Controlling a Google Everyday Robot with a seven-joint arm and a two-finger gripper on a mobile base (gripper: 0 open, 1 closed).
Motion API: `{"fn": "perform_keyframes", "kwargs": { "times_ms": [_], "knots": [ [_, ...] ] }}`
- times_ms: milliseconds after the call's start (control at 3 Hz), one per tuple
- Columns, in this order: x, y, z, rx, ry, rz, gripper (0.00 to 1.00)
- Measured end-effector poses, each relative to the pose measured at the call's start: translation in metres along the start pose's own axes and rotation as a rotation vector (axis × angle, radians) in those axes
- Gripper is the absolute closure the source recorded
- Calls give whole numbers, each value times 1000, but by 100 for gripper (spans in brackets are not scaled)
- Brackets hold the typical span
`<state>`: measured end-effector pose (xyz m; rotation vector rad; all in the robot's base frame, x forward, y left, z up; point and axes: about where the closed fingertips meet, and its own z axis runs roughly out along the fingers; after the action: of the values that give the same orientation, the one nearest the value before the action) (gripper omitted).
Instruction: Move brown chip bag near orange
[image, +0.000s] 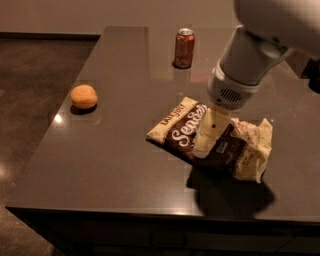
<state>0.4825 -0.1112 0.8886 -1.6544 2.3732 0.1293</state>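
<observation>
The brown chip bag (179, 129) lies on the dark table (120, 170), right of centre, with its cream left end flat and its right end crumpled and raised. My gripper (207, 138) hangs from the white arm and hovers just above the middle of the bag, not touching it. The orange (84, 96) rests near the table's left edge, well apart from the bag, roughly a bag's length to the left.
A reddish-brown soda can (184, 47) stands upright at the back of the table, behind the bag. The table's left and front edges drop off to a dark floor. The arm's shadow falls on the table in front of the bag.
</observation>
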Motion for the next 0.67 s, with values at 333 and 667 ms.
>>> {"fn": "perform_keyframes", "kwargs": {
  "times_ms": [333, 667],
  "knots": [
    [-4, 0, 17, -5, 20, -2, 0],
    [-10, -2, 29, 0, 36, -5, 25]
  ]
}}
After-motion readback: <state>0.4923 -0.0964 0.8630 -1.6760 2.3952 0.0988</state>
